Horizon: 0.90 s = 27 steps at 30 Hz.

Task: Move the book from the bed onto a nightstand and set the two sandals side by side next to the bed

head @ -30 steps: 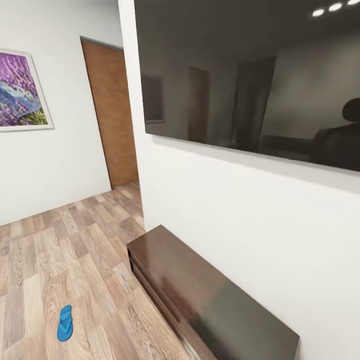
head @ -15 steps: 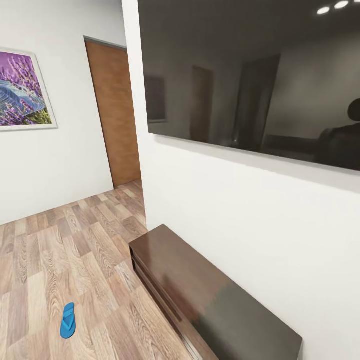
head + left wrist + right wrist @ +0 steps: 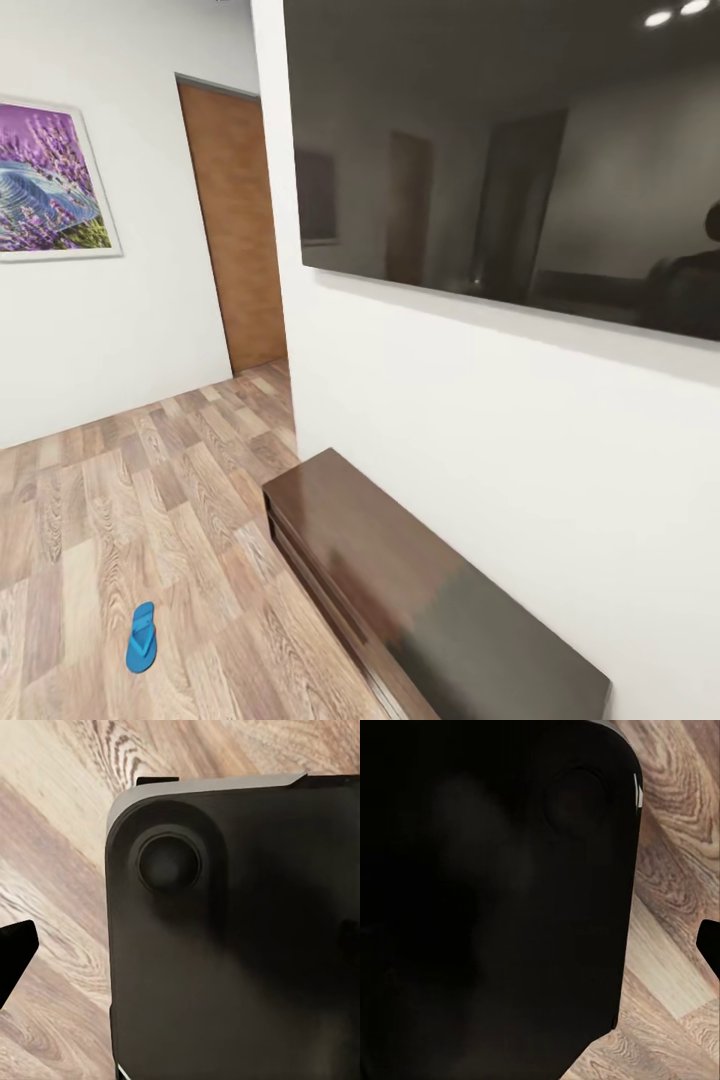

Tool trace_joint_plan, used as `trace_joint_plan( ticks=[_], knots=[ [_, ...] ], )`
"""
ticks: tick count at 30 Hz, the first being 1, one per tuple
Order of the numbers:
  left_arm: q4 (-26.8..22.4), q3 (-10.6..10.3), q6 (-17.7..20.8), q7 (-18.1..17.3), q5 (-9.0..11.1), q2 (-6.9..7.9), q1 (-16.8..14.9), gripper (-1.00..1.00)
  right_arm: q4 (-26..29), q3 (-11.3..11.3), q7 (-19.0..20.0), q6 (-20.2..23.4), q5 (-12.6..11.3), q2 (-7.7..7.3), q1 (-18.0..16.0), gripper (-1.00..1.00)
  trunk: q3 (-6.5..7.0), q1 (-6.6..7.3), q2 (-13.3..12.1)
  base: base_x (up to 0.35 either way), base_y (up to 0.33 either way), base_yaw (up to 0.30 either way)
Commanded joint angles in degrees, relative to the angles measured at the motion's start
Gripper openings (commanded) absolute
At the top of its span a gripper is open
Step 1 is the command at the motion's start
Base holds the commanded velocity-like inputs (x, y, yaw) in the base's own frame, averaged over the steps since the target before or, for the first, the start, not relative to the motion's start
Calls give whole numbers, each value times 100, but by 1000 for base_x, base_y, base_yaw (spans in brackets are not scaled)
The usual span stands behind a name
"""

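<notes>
I'm in transit, head cam facing a white wall with a big dark screen (image 3: 500,160) and a long low dark bench (image 3: 420,590) under it. One blue sandal (image 3: 141,636) lies alone on the plank floor (image 3: 150,480), well apart from the bench end, sole flat, toe pointing roughly toward me. Second sandal, book, bed and nightstand aren't in sight. Both wrist cams look down at the robot's dark base (image 3: 232,937) over the planks; a black sliver at each frame edge may be a fingertip, so I can't tell either pincer's state. My call: swing the base left, square up on the sandal, stop short so the arm reaches it from above, grab across the sole at the strap
</notes>
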<state>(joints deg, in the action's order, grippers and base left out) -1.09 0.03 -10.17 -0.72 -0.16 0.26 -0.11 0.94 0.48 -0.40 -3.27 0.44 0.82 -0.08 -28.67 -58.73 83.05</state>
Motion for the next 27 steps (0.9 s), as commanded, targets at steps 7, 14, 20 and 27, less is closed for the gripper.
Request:
trace_joint_plan(
  ticks=[7,14,20,27],
  knots=[
    [-2,-1,-12,-7,-1,1,1,100,-1,5,-4,-16,7,23,-1,100,-5,0,2,0,0,229],
    [-1,-2,-14,-7,-1,1,1,100,-1,5,-4,-16,7,30,-1,100,-5,0,2,0,0,269],
    [1,-2,-12,-7,-1,1,2,100,-2,5,-4,-16,8,31,-1,100,-5,0,2,0,0,280],
    [1,-3,-14,-7,-1,1,2,100,-5,5,-4,-16,9,32,-1,100,-5,0,2,0,0,283]
  ],
)
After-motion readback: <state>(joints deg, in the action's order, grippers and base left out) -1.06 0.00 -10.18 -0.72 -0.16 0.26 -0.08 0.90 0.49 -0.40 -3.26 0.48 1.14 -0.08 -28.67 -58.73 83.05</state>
